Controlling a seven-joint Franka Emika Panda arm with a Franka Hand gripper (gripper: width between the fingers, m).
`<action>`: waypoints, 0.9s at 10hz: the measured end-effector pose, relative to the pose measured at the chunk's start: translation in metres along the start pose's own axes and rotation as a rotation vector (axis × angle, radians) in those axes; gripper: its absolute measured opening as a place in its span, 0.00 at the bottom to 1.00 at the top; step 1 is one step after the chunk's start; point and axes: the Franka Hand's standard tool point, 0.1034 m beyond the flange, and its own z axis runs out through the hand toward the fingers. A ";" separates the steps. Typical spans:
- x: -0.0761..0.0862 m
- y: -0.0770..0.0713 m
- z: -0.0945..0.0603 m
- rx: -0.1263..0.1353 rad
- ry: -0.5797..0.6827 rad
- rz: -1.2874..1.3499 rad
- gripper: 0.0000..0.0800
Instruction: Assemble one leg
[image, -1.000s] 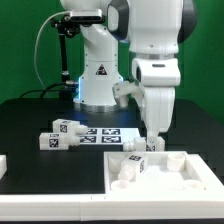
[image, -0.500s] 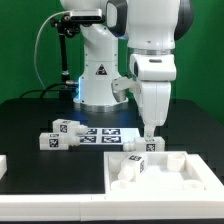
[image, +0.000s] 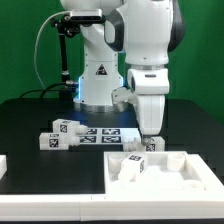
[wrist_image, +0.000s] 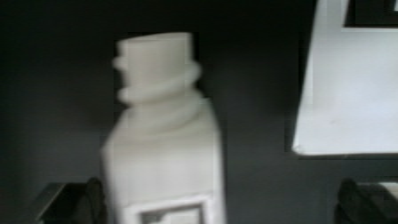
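One leg (image: 137, 163), a white post with a black-and-white tag, lies at the far edge of the large white panel (image: 185, 180). My gripper (image: 151, 140) hangs just above it, slightly toward the exterior view's right. In the wrist view the leg (wrist_image: 166, 140) fills the middle, its narrower threaded end pointing away and a tag near the jaws. My gripper (wrist_image: 224, 203) is open. Its dark fingertips (wrist_image: 71, 200) stand wide on either side of the leg, which sits closer to one finger without being squeezed. The panel (wrist_image: 356, 90) lies beside the leg.
Two more tagged legs (image: 56, 139) lie on the black table at the exterior view's left. The marker board (image: 108, 134) lies to the right of them near the robot base (image: 97, 85). A white block (image: 3, 163) sits at the left edge.
The arm and gripper have shifted a little toward the exterior view's left. The leg and the other parts have not moved.
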 end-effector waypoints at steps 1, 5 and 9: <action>-0.003 0.000 0.004 -0.003 0.006 0.011 0.81; -0.004 0.001 0.003 -0.002 0.005 0.013 0.35; -0.002 0.000 0.003 -0.020 0.014 0.123 0.36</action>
